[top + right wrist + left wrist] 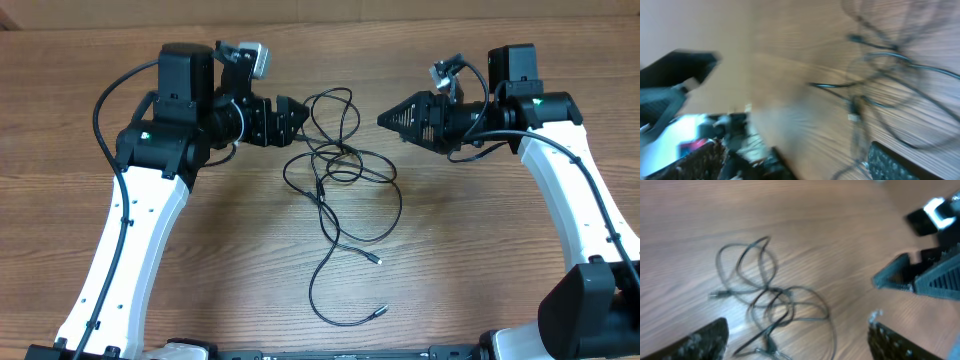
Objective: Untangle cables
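Item: cables [338, 165], one loose tangle, mid-table [480, 260]. Left gripper [300, 115] just beside the tangle's top loop, jaws apart, empty. Right gripper [388, 119] opposite; I see its jaws apart, empty.

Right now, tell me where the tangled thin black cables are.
In the overhead view, the thin black cables lie loose mid-table on the wooden table, between the left hand and right hand.

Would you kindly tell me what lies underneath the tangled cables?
Only the bare wooden table shows under the cables; where strands cross, the lower ones are partly hidden.
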Controlling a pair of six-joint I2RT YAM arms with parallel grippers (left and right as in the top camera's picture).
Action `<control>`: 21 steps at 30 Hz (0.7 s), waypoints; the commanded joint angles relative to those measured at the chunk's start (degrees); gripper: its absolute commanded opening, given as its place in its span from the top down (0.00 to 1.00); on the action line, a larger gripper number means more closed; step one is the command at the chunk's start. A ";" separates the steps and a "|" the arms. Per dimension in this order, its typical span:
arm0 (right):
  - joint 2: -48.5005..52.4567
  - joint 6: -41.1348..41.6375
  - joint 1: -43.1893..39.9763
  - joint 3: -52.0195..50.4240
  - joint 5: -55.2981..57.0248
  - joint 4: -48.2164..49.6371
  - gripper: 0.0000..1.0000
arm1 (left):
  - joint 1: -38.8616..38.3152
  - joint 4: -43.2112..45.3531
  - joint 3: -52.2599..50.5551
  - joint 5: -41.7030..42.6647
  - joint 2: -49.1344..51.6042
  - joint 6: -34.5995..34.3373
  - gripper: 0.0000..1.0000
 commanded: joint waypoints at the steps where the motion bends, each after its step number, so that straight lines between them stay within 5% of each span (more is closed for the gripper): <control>1: 0.02 1.75 1.53 0.39 16.92 -2.71 0.08 | 0.00 -3.26 0.55 -9.77 -1.14 1.11 0.00; 5: 0.09 3.30 3.52 0.39 25.55 -7.34 0.04 | 0.00 -6.58 0.55 -18.99 -1.09 -0.55 0.01; 10: 0.13 18.99 3.65 -1.44 26.38 -8.90 0.00 | 0.00 -7.19 0.50 -20.61 -1.07 -0.83 0.00; 21: 0.13 41.94 3.98 -17.62 20.65 10.82 0.00 | -0.04 -7.23 0.50 -20.59 -1.07 -0.81 0.00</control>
